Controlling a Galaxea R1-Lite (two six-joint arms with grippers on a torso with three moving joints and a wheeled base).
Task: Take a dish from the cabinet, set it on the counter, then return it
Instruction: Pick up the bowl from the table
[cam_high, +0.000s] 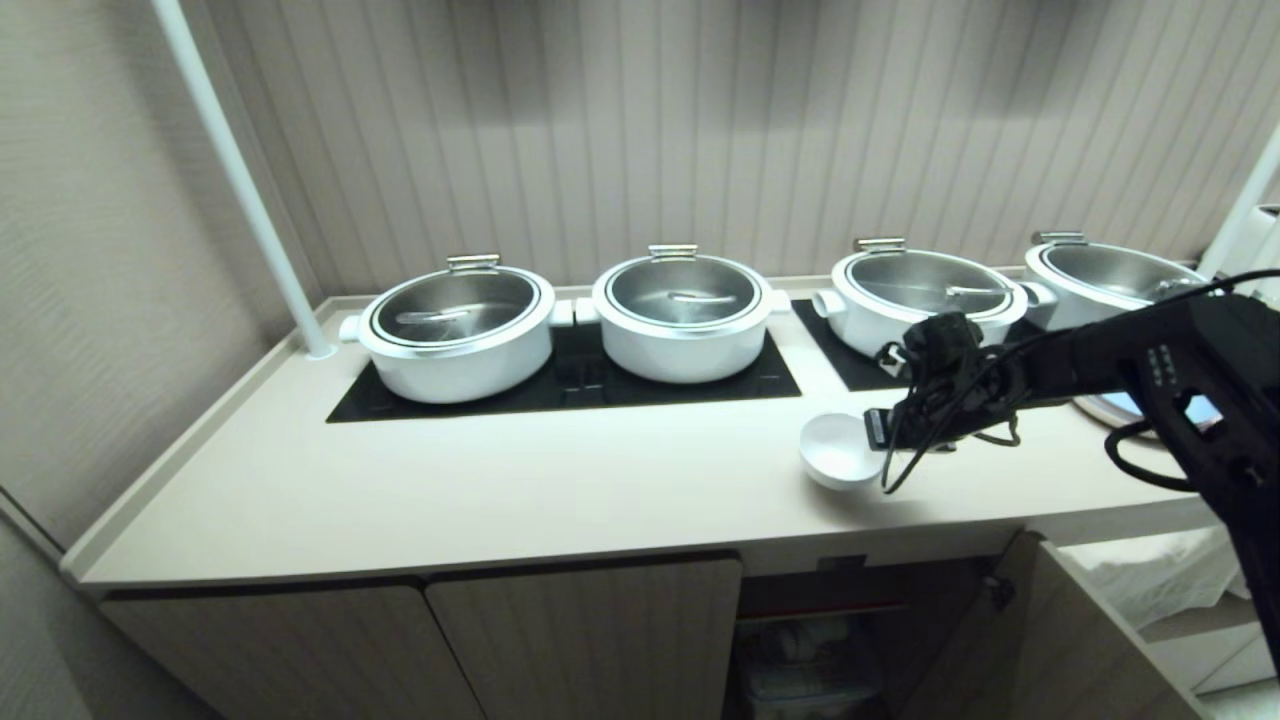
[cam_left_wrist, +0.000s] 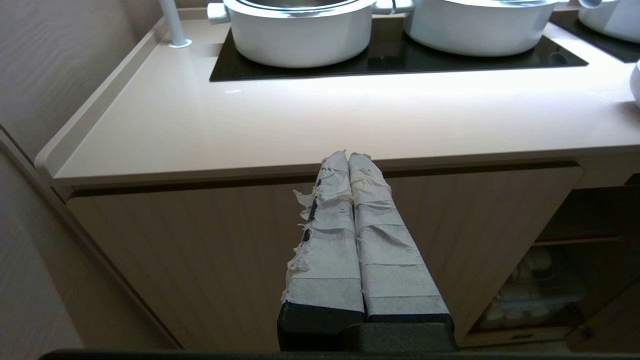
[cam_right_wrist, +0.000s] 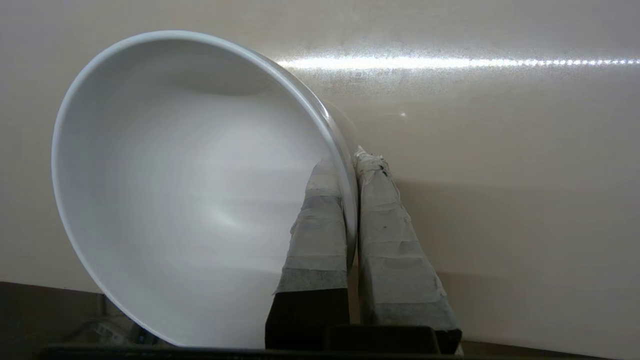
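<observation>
Nearest the head camera, the cabinet (cam_high: 590, 640) fills the lower edge of the head view: two fluted doors are shut on the left, and farther right one door (cam_high: 1090, 650) hangs open, showing a red-edged shelf (cam_high: 835, 610) with dim, pale items below it that I cannot make out. Over it runs the table (cam_high: 500, 480), cream-beige with a raised back edge, and two black cooktop panels (cam_high: 570, 385) are set into it. Four large white lidded pots (cam_high: 455, 335) stand in a row on the panels, along the fluted wall. A white pole (cam_high: 240, 180) rises from the table's far left corner.

From the right, the black right arm (cam_high: 1190, 370) reaches across the table's front part, trailing loose cables. Its right gripper (cam_right_wrist: 352, 190) is clamped on the dish (cam_high: 838, 452): the jaws are closed on the rim, one taped finger inside the bowl and the other outside, against the wall. The dish is tilted in the grip, low over the table near its front edge, in front of the third pot; whether its underside touches the surface I cannot tell.

In its own wrist view, the left gripper (cam_left_wrist: 351, 160) hangs idle in front of a shut cabinet door, below the table's edge, its taped jaws pressed together and holding nothing.
</observation>
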